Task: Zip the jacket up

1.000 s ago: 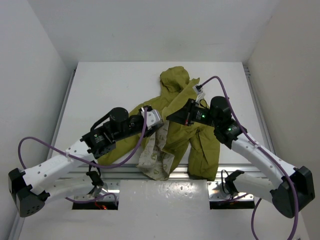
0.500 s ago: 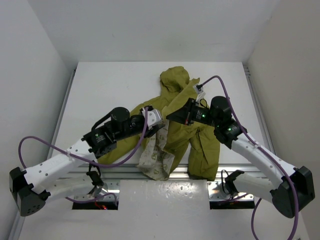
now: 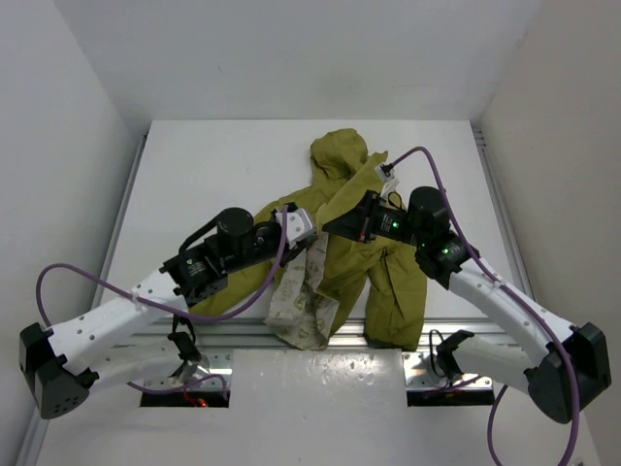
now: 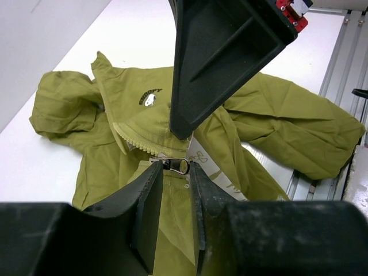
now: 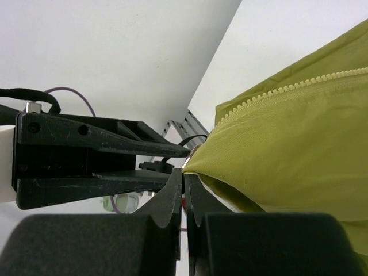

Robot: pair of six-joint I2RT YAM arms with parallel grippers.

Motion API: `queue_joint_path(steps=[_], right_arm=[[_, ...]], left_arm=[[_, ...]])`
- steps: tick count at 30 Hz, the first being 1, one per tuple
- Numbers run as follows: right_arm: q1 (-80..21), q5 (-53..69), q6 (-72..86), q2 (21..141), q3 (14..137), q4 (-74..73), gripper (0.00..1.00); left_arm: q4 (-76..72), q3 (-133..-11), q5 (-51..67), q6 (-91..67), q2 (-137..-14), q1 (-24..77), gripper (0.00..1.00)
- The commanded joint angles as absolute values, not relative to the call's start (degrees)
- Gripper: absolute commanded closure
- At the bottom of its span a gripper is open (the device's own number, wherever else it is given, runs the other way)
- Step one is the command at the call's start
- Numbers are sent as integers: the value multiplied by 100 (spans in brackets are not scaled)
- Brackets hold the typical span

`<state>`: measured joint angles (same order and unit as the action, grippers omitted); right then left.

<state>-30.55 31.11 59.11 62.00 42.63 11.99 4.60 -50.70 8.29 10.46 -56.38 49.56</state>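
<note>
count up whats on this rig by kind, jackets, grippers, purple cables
jacket: 1
grippers: 2, the left gripper and the right gripper
purple cables: 2, the left cable and the right cable
total: 5

We record the jacket (image 3: 388, 282) lying on the table (image 3: 213, 165), its hood (image 3: 338, 153) at the far end and its hem toward the near edge. Over its middle we find the left gripper (image 3: 312, 243) on the left, with the zipper pull (image 4: 175, 165) between its fingers. The right gripper (image 3: 330, 226) is just to the right, pinching the jacket's front edge.
</note>
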Motion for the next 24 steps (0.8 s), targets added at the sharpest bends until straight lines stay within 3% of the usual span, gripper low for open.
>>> queue_joint_path(steps=[1,24], right_arm=[[-3102,3208,5854,6056,4430,1521,100],[-3103,3226,5722,5915,4333,1477,100]], left_arm=[[264,-5098,957,958,-5502,5019,71],[264,-5150,659,844,-5440,5019,79]])
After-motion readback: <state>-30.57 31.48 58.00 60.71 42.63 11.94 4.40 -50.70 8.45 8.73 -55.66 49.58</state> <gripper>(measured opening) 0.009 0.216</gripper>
